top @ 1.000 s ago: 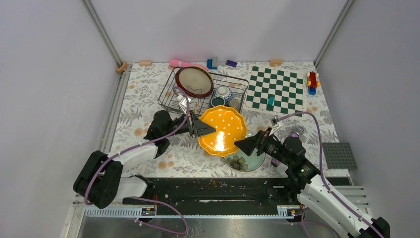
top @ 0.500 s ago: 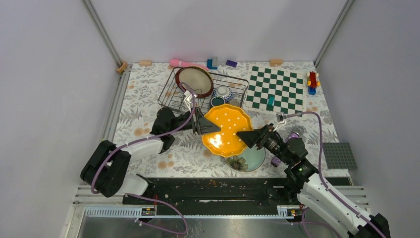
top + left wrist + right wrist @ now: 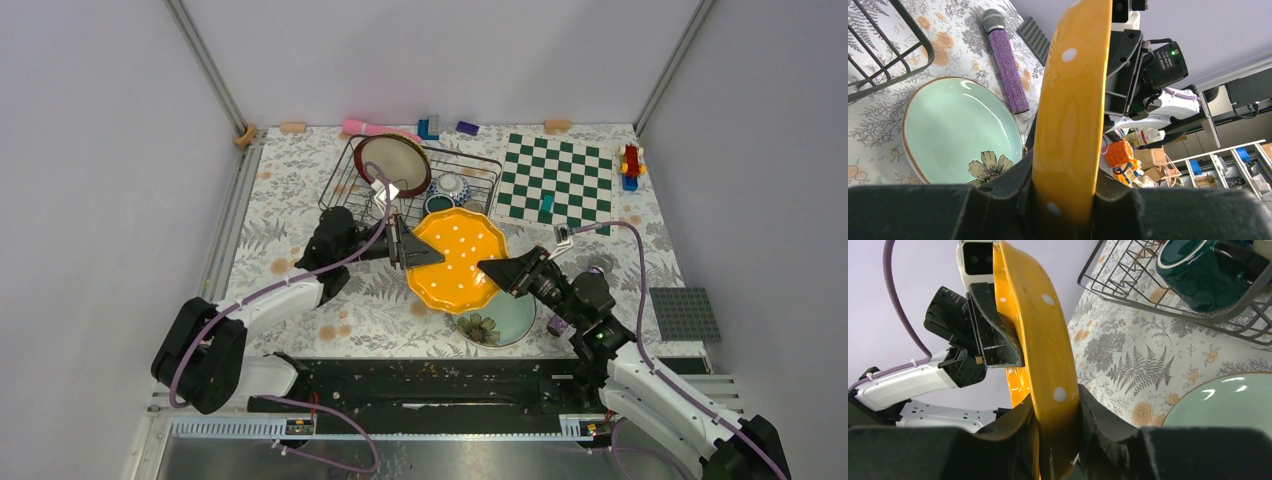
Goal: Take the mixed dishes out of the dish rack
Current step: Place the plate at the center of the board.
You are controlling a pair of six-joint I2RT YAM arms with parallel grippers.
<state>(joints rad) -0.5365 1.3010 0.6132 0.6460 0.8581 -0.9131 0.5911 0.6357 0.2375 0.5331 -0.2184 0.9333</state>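
Yellow plate (image 3: 455, 258) hangs tilted over mid-bench, pinched at opposite rims by the left gripper (image 3: 420, 252) and the right gripper (image 3: 495, 270). Toward the near edge lies the pale green floral plate (image 3: 505, 320), already unloaded. The dish rack (image 3: 345, 195), by the far edge, holds the red-rimmed plate (image 3: 392, 165) and the mug (image 3: 438, 204). Over the last second the right gripper has closed on the rim.

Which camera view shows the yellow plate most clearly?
The top external view: there the yellow plate shows nearly its whole dotted face and scalloped outline. Both wrist views show it only edge-on and very close, so its shape is lost.
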